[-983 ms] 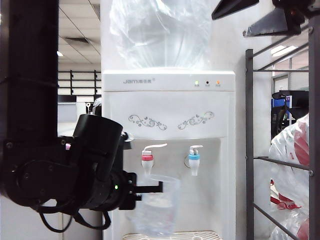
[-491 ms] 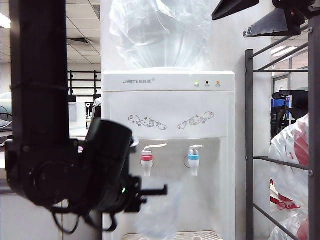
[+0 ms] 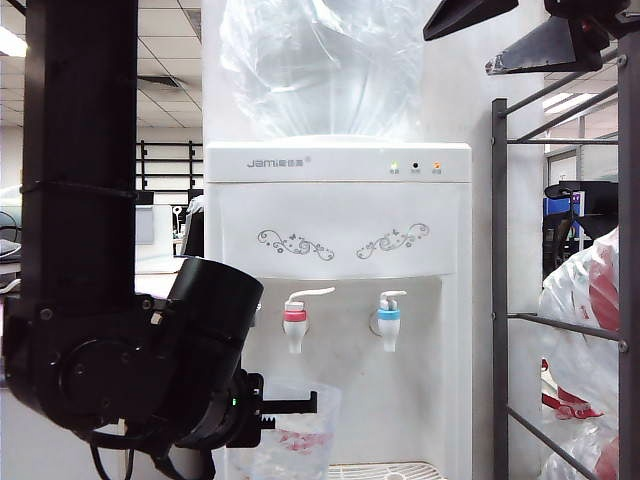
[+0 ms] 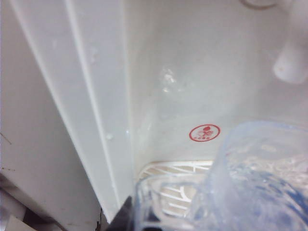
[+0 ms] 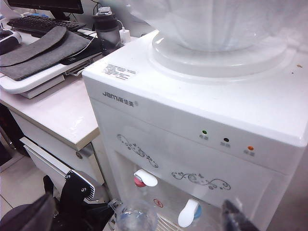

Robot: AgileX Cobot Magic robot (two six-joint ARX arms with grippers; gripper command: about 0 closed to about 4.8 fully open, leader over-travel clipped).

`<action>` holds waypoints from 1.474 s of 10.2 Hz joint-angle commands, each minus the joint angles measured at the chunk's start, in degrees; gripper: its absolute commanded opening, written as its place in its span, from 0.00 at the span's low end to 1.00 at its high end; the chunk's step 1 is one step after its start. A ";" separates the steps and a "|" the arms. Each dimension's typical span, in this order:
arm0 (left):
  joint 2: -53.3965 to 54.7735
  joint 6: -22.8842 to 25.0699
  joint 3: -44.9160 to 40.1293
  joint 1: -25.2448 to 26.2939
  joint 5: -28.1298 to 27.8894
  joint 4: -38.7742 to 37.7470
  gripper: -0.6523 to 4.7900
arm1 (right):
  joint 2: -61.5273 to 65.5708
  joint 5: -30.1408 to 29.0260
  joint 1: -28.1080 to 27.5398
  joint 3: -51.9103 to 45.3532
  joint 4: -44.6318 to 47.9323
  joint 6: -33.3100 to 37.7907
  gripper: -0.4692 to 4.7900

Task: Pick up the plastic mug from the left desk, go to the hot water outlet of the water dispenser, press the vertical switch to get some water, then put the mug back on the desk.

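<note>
One water dispenser [image 3: 340,250] carries two taps, the hot water outlet [image 3: 294,328] above the left claw [image 3: 300,403], which pinches the handle of one plastic mug [image 3: 295,440]. Its wrist view shows that mug [image 4: 250,183] just beyond the claw, over one drip grille [image 4: 168,175]. The right claw [image 5: 144,219] hangs spread, high above the dispenser [image 5: 202,125] with one desk [image 5: 53,113] alongside.

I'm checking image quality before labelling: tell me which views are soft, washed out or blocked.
Exterior view: sharp on the tall white water dispenser, but the black left arm blocks the left side and the clear plastic mug is low-contrast. Left wrist view: soft and washed out; the mug is a blurred foreground mass. Right wrist view: mostly clear, its bottom corners blurred.
</note>
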 commanded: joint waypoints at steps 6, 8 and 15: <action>-4.37 1.95 0.37 1.42 2.82 -1.73 0.11 | -0.07 -0.33 0.07 0.20 0.76 -0.15 1.00; -4.68 1.57 0.37 1.79 2.58 -2.95 0.11 | -0.07 -0.33 0.07 0.20 0.76 -0.15 1.00; -7.17 3.52 4.68 5.55 0.98 4.74 0.11 | -0.07 -0.28 0.07 0.20 0.76 -0.15 1.00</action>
